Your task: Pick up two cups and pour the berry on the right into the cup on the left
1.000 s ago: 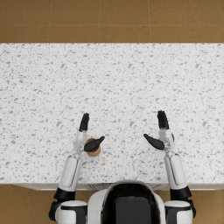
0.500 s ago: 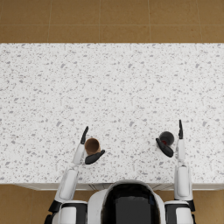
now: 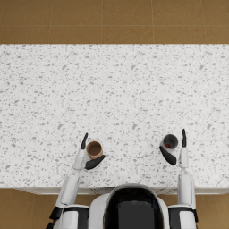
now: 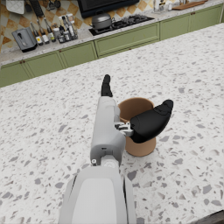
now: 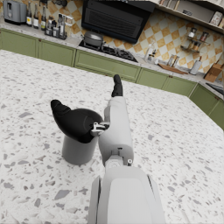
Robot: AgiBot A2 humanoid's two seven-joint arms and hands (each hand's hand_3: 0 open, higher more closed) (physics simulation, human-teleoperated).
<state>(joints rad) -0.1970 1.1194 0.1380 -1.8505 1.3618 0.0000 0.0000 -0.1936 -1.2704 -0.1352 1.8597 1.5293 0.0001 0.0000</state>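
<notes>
A brown cup [image 3: 94, 149] stands upright on the speckled counter [image 3: 116, 89] near its front edge, left of centre. My left hand [image 3: 82, 156] lies beside it with the fingers stretched straight and the thumb [image 4: 151, 122] curved across the brown cup [image 4: 139, 131], so the cup sits in the gap. At the right a dark grey cup [image 3: 170, 142] holds a red berry [image 3: 167, 145]. My right hand [image 3: 181, 154] flanks it the same way, its thumb [image 5: 70, 120] crossing the rim of the grey cup [image 5: 78, 148]. Both cups rest on the counter.
The counter's front edge [image 3: 116, 188] runs just behind both wrists. Brown floor lies beyond the far edge. The wrist views show green cabinets [image 4: 78, 54] and a stove [image 5: 105, 48] far behind.
My right hand has slid right and back toward me, uncovering the grey cup, which now sits between thumb and fingers. My left hand drew back a little around the brown cup.
</notes>
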